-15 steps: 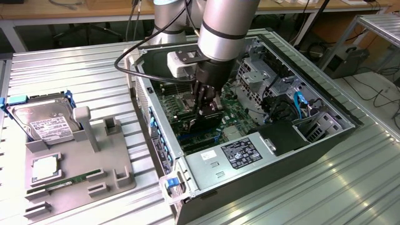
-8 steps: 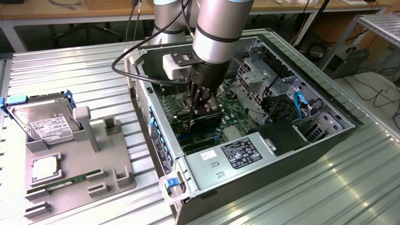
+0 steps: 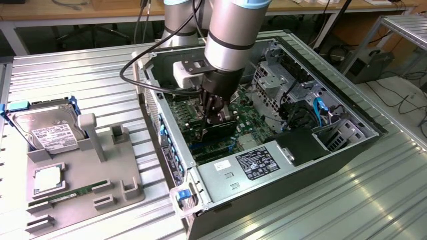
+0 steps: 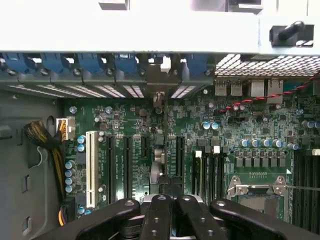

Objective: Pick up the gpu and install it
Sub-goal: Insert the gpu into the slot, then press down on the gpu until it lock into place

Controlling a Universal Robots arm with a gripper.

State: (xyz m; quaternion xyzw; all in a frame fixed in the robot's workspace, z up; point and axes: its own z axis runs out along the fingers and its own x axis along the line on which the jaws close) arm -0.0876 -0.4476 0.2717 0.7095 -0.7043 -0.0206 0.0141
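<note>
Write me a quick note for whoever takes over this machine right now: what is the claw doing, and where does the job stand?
Gripper: shut on the gpu, inside the open computer case.
Gpu: on edge over the motherboard, seen edge-on in the wrist view, lined up with a slot.
Done: card picked up and brought into the case.
Left: whether it is fully seated cannot be told.
Hard drive sits in the grey holder outside.

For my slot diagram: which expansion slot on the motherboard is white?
The long white slot nearest the yellow-black cable bundle; the other slots are black.
</note>
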